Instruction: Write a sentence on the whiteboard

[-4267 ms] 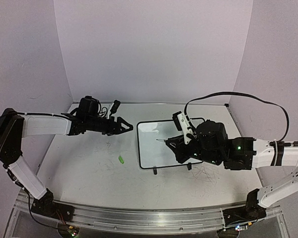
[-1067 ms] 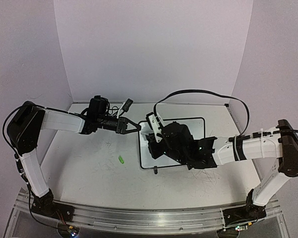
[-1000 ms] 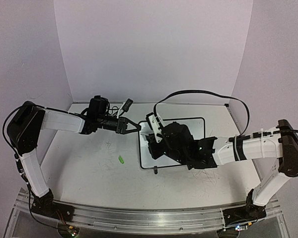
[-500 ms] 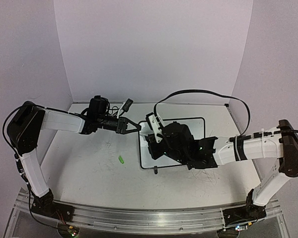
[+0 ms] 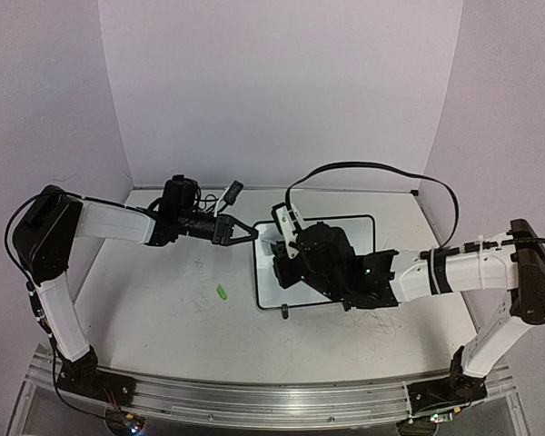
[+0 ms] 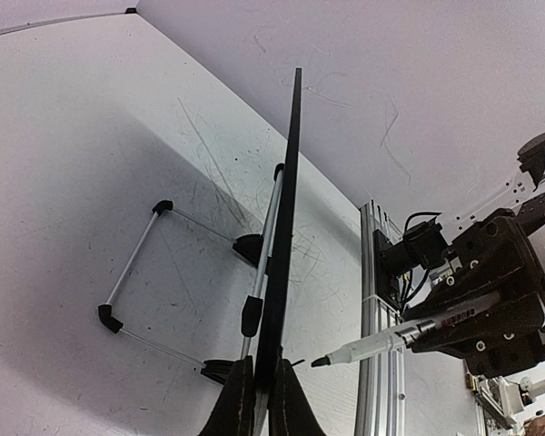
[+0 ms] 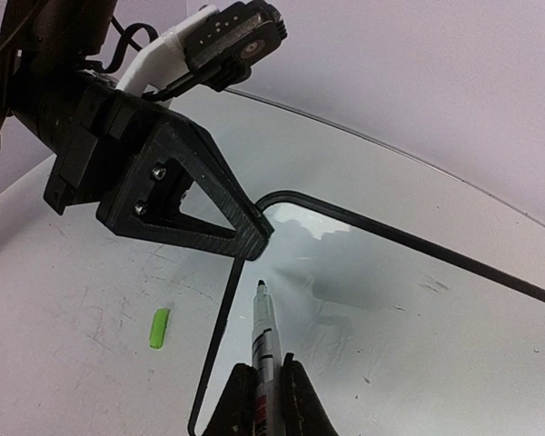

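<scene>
The whiteboard (image 5: 356, 232) lies mid-table on its small feet, its black frame showing edge-on in the left wrist view (image 6: 291, 163). My left gripper (image 5: 248, 232) is shut on its far left corner (image 6: 262, 360). My right gripper (image 5: 283, 259) is shut on a white marker (image 7: 265, 331), uncapped, with its dark tip (image 7: 262, 286) just off the board surface beside that corner. The marker (image 6: 391, 341) points at the board with a small gap. The sentence is out of view: the board surface (image 7: 409, 309) that shows is bare and glossy.
A small green cap (image 5: 222, 292) lies on the table left of the board (image 7: 160, 327). The board's wire stand and black feet (image 6: 163, 263) sit under it. Purple walls close the back and sides. A metal rail (image 5: 254, 395) runs along the near edge.
Since the earliest frame the left gripper has reached the board's corner and the right arm has carried the marker left across the board. Over the last second the right gripper has only edged slightly right.
</scene>
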Controlling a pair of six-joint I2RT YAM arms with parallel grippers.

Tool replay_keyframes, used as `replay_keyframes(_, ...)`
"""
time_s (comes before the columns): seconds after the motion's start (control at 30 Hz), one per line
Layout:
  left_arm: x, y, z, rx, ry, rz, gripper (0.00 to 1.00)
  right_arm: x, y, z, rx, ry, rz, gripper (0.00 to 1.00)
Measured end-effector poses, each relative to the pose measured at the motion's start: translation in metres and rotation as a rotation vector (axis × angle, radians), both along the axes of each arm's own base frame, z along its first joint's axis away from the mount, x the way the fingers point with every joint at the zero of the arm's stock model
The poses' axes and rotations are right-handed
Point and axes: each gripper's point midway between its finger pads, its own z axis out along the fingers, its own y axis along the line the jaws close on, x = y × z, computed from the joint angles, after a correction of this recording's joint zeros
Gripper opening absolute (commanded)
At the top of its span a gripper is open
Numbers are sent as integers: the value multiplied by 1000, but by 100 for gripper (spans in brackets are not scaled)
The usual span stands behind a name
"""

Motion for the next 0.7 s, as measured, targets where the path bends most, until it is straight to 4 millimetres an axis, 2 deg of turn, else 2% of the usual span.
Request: replay_keyframes(0.7, -1, -1, 0, 0, -1, -1, 0, 11, 2, 3, -1, -17, -43, 0)
